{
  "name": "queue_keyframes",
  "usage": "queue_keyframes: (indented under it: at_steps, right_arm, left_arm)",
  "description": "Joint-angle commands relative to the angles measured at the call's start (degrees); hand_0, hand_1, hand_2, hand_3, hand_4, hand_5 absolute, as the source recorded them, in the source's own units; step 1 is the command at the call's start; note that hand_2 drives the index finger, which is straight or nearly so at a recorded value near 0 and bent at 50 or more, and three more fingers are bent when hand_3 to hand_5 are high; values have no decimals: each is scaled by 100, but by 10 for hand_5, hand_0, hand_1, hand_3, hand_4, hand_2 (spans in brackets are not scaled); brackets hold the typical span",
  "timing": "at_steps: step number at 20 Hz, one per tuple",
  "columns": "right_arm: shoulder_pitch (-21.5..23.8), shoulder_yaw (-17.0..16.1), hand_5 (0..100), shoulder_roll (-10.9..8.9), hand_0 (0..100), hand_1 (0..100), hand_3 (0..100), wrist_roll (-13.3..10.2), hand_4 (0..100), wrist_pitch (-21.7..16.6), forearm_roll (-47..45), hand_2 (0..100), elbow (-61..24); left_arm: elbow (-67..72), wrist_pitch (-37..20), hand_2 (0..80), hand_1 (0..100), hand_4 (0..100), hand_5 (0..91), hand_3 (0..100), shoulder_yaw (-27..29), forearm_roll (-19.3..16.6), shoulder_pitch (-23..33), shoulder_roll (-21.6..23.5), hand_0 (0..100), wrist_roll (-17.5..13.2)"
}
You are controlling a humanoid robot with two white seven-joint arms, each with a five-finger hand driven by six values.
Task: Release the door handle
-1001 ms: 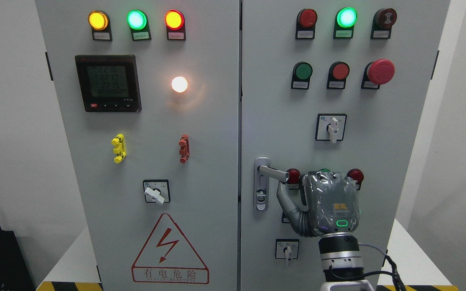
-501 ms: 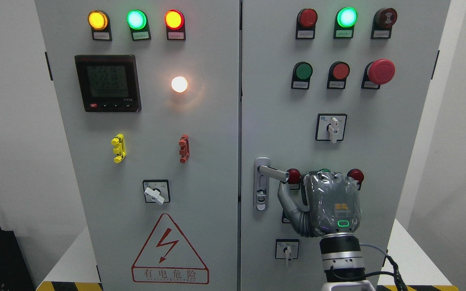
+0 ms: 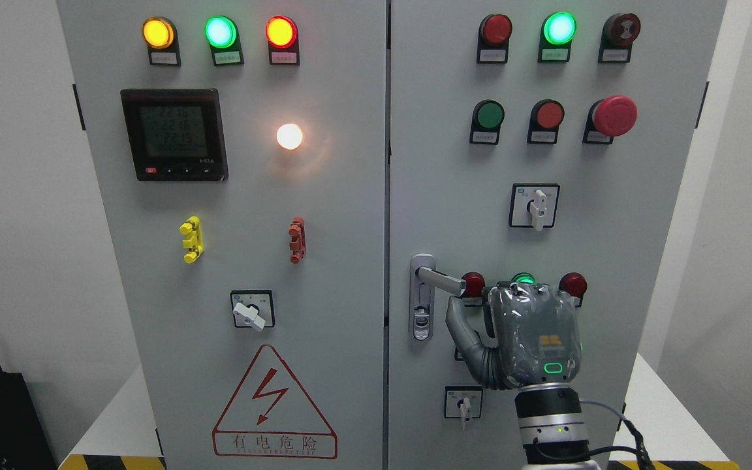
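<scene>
My right hand [image 3: 532,339] sat just below the door handle [image 3: 441,281] on the right cabinet door [image 3: 441,163]; its thumb drew away from the lever, though I couldn't tell how far its fingers were open. The warning triangle [image 3: 274,405] read 有电危险.

My right hand [image 3: 532,339] shows only its back; fingers hidden. It covers part of a green lamp [image 3: 523,279]. Button labels [image 3: 487,138] too small to read.
</scene>
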Motion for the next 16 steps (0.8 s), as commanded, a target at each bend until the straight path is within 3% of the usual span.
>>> queue_keyframes:
  at_steps: [1, 10, 16]
  right_arm:
    - [76, 30, 963, -6, 564, 66, 1000, -19, 1000, -20, -5, 987, -71]
    - [216, 66, 961, -68, 567, 65, 1000, -45, 1000, -81, -5, 987, -255]
    - [550, 66, 959, -208, 572, 66, 1000, -238, 1000, -345, -242, 983, -536]
  left_arm:
    - [53, 2, 0, 389, 0, 0, 0, 9, -6, -18, 0, 120, -5]
    - [53, 2, 0, 389, 0, 0, 0, 9, 2, -18, 0, 120, -5]
    - [53, 2, 0, 389, 0, 0, 0, 9, -6, -18, 0, 120, -5]
